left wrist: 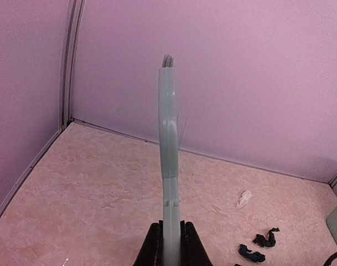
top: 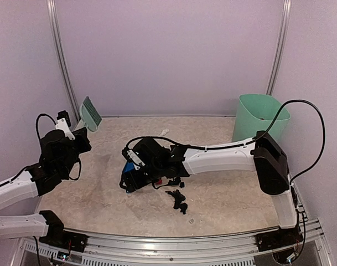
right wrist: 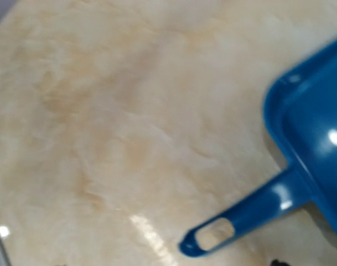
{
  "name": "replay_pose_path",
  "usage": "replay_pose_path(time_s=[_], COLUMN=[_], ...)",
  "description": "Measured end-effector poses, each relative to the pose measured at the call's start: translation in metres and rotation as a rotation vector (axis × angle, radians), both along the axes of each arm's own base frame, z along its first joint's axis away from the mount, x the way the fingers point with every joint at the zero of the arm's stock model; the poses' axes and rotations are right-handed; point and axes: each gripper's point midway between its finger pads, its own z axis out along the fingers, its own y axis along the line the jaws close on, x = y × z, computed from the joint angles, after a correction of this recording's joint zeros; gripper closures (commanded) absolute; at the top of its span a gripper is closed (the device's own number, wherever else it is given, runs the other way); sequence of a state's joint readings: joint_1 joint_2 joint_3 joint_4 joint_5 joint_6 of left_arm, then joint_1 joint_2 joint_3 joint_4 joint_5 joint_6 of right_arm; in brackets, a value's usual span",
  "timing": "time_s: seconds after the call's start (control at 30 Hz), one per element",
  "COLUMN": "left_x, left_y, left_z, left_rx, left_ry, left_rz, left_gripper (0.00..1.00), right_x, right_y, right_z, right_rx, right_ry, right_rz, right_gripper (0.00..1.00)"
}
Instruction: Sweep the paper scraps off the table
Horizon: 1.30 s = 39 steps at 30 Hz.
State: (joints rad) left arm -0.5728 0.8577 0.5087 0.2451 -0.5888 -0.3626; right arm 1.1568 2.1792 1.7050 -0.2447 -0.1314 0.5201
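Green brush (left wrist: 168,166) in L tool (left wrist: 169,245), R (top: 136,165) unclear

Blue dustpan (right wrist: 312,130), mint bin (top: 260,119), table (top: 102,188) — marbled beige

1. The left and front-left of my table (top: 96,194) lie bare; a gripper passes freely there.
2. My right arm (top: 223,158) stretches low across the middle from the right side, barring the way between front and back.
3. The blue dustpan (top: 127,170) sits on the surface under that arm's wrist.
4. Black paper scraps (top: 179,200) litter the strip in front of the arm.
5. The mint-green bin (top: 260,117) fills the right rear corner.
6. The green brush (top: 91,113) clamped in my left gripper (left wrist: 169,244) stands raised at left rear, close to the back wall (top: 168,55).
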Motion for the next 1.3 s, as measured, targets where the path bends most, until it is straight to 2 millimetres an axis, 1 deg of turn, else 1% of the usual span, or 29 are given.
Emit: replay_pose_path(time_s=[0.07,0.2,0.23,0.33,0.47,0.63,0.7,0.77,0.87,0.9,1.0,1.07,1.2,1.3], left_x=[-0.002,-0.004,-0.004,-0.004,-0.004,-0.004,-0.004,-0.005,-0.004,-0.004,-0.003,-0.003,-0.002,-0.001], left_y=[0.001,0.002,0.002,0.002,0.001,0.000,0.000,-0.001,-0.002,-0.002,-0.003,-0.003,-0.004,-0.005], left_z=[0.001,0.004,0.004,0.003,0.003,-0.001,-0.002,-0.002,-0.004,-0.004,-0.004,-0.005,-0.005,-0.007], left_rx=[-0.004,-0.011,-0.011,-0.011,-0.012,-0.009,-0.009,-0.011,-0.010,-0.010,-0.011,-0.010,-0.010,-0.009], left_ry=[-0.005,-0.016,-0.016,-0.015,-0.015,-0.008,-0.006,-0.006,-0.005,-0.004,-0.005,-0.004,-0.003,-0.002], left_rz=[0.000,-0.001,-0.003,-0.006,-0.008,-0.015,-0.019,-0.024,-0.027,-0.027,-0.030,-0.030,-0.030,-0.030], left_gripper=[1.00,1.00,1.00,1.00,1.00,1.00,1.00,1.00,1.00,1.00,1.00,1.00,1.00,1.00], right_x=[0.002,0.004,0.004,0.007,0.013,0.015,0.016,0.019,0.023,0.025,0.033,0.037,0.043,0.043], right_y=[-0.002,-0.006,-0.006,-0.005,0.005,0.010,0.013,0.014,0.016,0.016,0.020,0.019,0.011,0.005], right_z=[-0.010,-0.026,-0.030,-0.038,-0.042,-0.049,-0.052,-0.056,-0.062,-0.064,-0.065,-0.068,-0.074,-0.074], right_rx=[-0.022,-0.053,-0.058,-0.068,-0.053,-0.042,-0.038,-0.035,-0.038,-0.041,-0.040,-0.053,-0.093,-0.112], right_ry=[0.020,0.057,0.065,0.084,0.099,0.135,0.147,0.153,0.157,0.158,0.140,0.121,0.089,0.061], right_rz=[-0.030,-0.077,-0.087,-0.114,-0.141,-0.146,-0.147,-0.152,-0.157,-0.163,-0.175,-0.184,-0.196,-0.171], right_gripper=[0.17,0.02,0.01,0.00,0.01,0.03,0.06,0.12,0.19,0.22,0.36,0.41,0.44,0.49])
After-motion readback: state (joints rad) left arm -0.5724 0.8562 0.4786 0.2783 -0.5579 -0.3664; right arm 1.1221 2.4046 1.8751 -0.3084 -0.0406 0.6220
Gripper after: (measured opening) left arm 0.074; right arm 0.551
